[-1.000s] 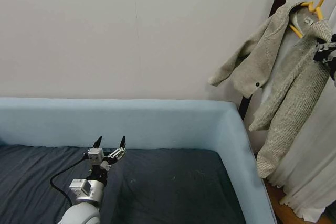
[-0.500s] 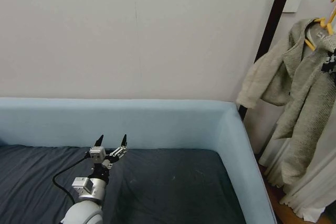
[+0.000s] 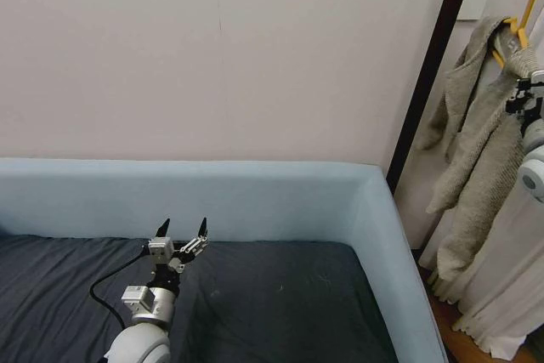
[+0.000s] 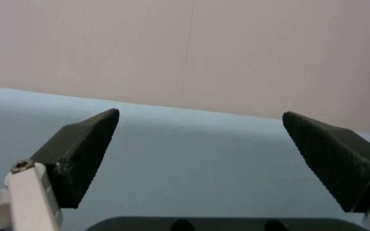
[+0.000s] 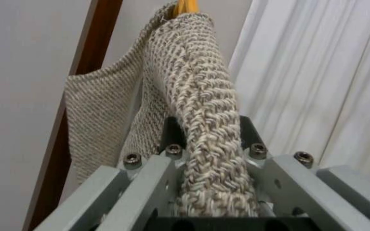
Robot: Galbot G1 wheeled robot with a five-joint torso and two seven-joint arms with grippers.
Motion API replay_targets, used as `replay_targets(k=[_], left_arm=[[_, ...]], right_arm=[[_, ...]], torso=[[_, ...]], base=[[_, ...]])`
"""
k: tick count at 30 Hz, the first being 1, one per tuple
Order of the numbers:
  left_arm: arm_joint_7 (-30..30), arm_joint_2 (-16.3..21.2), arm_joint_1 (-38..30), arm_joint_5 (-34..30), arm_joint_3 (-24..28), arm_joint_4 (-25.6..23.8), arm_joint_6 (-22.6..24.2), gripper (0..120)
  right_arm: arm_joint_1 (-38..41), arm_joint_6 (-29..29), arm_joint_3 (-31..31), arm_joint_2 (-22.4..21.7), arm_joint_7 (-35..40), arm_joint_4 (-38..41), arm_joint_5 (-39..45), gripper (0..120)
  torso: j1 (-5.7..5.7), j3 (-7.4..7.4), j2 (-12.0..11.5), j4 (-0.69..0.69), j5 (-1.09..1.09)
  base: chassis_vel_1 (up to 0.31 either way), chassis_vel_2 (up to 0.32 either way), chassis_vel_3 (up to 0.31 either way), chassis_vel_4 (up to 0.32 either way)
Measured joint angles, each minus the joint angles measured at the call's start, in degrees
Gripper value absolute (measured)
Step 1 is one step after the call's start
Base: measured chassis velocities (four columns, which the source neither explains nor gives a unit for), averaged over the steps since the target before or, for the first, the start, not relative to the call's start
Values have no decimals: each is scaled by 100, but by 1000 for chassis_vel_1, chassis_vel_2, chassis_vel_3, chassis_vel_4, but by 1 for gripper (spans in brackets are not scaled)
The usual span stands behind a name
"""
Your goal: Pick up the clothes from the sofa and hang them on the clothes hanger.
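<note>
A grey knitted cardigan (image 3: 476, 150) hangs on a yellow hanger (image 3: 518, 14) at the far right, beside the dark wooden clothes rack post (image 3: 429, 65). My right gripper (image 3: 523, 95) is raised at the right edge, shut on the cardigan's shoulder; in the right wrist view the knit (image 5: 204, 125) runs between its fingers (image 5: 172, 134) up to the hanger (image 5: 185, 7). My left gripper (image 3: 180, 234) is open and points level towards the sofa back over the dark sofa seat (image 3: 280, 303), with nothing between its black fingertips (image 4: 85, 154).
The light blue sofa back (image 3: 212, 197) spans the picture, with its arm (image 3: 391, 278) on the right. White curtains (image 3: 510, 278) hang behind the rack. A pale wall (image 3: 212, 57) rises behind the sofa.
The cardigan and hanger have swung right and turned edge-on, so the sleeves now hang narrow. My right gripper stays on it. The left arm has hardly moved.
</note>
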Motion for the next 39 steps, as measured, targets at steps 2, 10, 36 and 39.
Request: replay_targets(k=[2, 10, 36, 39], left_arm=[[-1, 8, -29, 0, 3, 22, 7, 100], [-5, 12, -60, -2, -7, 140, 10, 100], [-6, -74, -164, 36, 46, 299, -1, 100], [-6, -65, -141, 36, 18, 273, -9, 100]], right_arm=[[126, 101, -101, 146, -39, -209, -188, 8], [758, 503, -524, 649, -113, -968, -819, 8], [2579, 394, -1578, 1188, 7, -2316, -164, 8], [2683, 322, -1693, 1235, 30, -2464, 32, 8]], torso=[[0, 0, 0, 0, 0], [0, 0, 0, 1, 1], [0, 0, 1, 1, 0], [0, 0, 1, 1, 0]], base=[[0, 0, 0, 0], [0, 0, 0, 0], [0, 0, 0, 0], [0, 0, 0, 0]])
